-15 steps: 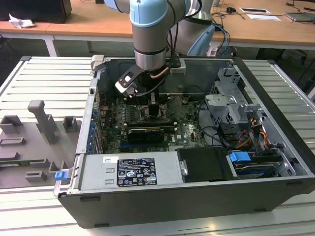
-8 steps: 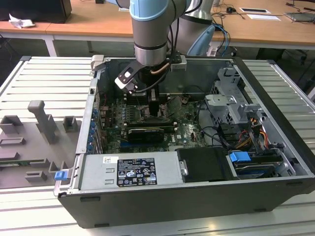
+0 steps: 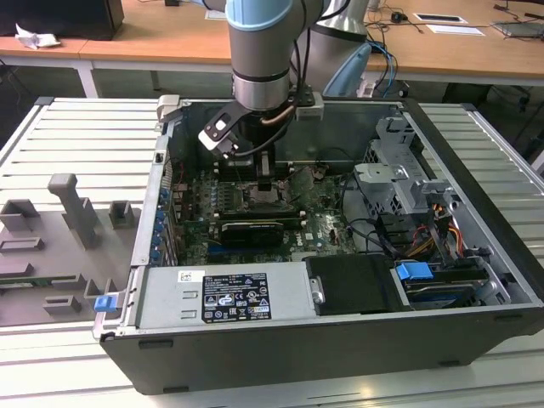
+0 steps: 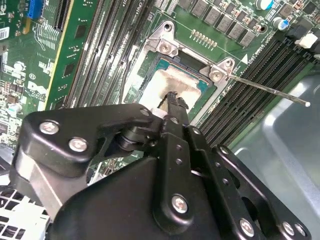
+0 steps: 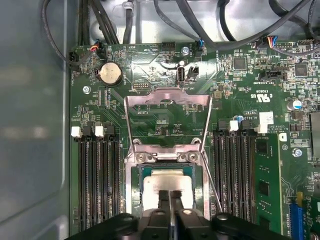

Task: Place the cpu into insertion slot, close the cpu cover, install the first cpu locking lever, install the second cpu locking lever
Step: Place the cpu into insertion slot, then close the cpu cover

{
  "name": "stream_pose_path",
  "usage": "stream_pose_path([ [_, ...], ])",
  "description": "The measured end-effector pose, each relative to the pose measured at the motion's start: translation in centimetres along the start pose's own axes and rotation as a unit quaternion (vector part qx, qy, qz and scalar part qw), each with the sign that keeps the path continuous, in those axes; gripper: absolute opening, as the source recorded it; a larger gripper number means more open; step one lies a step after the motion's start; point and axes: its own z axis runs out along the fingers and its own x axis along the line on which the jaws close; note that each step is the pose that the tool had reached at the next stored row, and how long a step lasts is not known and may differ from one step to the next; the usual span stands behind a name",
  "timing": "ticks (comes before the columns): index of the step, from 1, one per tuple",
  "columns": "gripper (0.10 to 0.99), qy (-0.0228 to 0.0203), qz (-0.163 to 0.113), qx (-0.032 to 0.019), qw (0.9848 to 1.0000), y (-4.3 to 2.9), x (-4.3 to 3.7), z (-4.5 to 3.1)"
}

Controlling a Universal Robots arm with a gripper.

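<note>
An open desktop computer case lay on its side on a slatted metal table. The robot arm reached down into the case over the green motherboard. Banks of long black memory slots flanked the insertion slot on two sides. The cpu cover was swung open, hinged up off the socket, with bare board showing through its cut-out. The cpu sat inside the insertion slot, pale top up. One thin locking lever stuck out unlatched beside the socket. The gripper hung right over the cpu with its fingers clenched together and nothing between them; whether the tips touched the chip could not be told.
</note>
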Motion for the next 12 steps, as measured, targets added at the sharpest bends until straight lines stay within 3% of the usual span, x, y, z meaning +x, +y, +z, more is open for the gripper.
stream_pose_path([
  [1, 0.106, 0.0000, 0.000, 0.0000, 1.0000, 0.02, 0.00, -0.13],
  [9, 0.106, 0.0005, 0.000, 0.0006, 1.0000, 0.09, -0.05, -0.42],
  [12, 0.106, 0.0052, 0.000, 0.0053, 1.0000, 0.64, -0.09, -0.38],
])
